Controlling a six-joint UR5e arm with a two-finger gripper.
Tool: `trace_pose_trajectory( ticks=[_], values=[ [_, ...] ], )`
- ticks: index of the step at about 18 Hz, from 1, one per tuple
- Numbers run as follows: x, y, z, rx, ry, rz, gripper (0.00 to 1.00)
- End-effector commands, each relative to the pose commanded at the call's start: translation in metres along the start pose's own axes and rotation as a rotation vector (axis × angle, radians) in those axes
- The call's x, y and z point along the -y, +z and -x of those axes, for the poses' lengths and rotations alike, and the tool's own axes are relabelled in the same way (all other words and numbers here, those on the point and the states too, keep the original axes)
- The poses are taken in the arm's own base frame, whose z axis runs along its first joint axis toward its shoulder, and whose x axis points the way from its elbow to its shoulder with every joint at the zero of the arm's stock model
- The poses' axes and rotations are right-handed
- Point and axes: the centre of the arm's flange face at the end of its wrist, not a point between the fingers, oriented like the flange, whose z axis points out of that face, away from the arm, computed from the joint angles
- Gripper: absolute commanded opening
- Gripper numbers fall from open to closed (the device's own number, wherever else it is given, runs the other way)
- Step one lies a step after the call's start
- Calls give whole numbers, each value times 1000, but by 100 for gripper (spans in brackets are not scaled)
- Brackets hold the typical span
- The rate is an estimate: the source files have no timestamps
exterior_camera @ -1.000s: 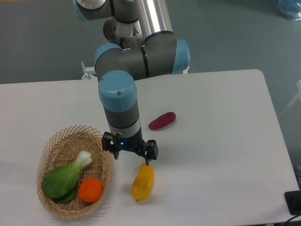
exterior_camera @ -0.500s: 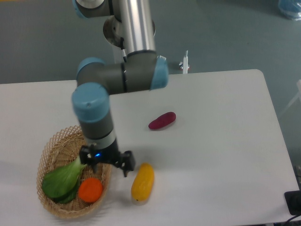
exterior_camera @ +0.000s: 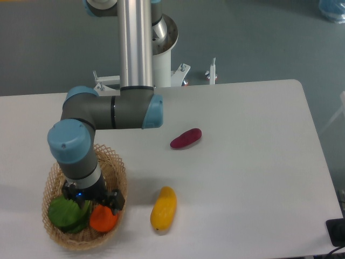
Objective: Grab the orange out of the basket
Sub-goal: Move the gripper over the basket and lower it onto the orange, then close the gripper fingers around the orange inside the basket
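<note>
Your gripper (exterior_camera: 90,200) hangs low over the basket (exterior_camera: 114,168), at the front left of the table (exterior_camera: 248,162). It points straight down, and its black body covers the middle of the basket. Its fingers are wide open, and this camera sees them below the wrist. A small blue light shows on its side.

The orange (exterior_camera: 103,219) sits in the front part of the basket, right under the gripper. Only the lower part of the orange shows; the top is behind the gripper. You cannot tell if the fingers touch it.

The green leafy vegetable (exterior_camera: 66,213) lies in the basket just left of the orange, partly under the gripper too.

Out on the table, the long yellow fruit (exterior_camera: 164,208) lies just to the right of the basket, not touching it. The purple vegetable (exterior_camera: 186,138) lies farther back and to the right, well apart from the basket.
</note>
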Motion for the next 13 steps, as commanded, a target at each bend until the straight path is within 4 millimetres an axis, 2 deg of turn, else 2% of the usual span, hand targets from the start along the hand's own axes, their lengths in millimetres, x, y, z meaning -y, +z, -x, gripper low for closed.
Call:
trace_pose_trajectory(
  ticks=[4, 13],
  values=[
    [9, 5, 2, 1, 6, -4, 100],
    [6, 29, 1, -3, 13, 28, 100]
  ],
)
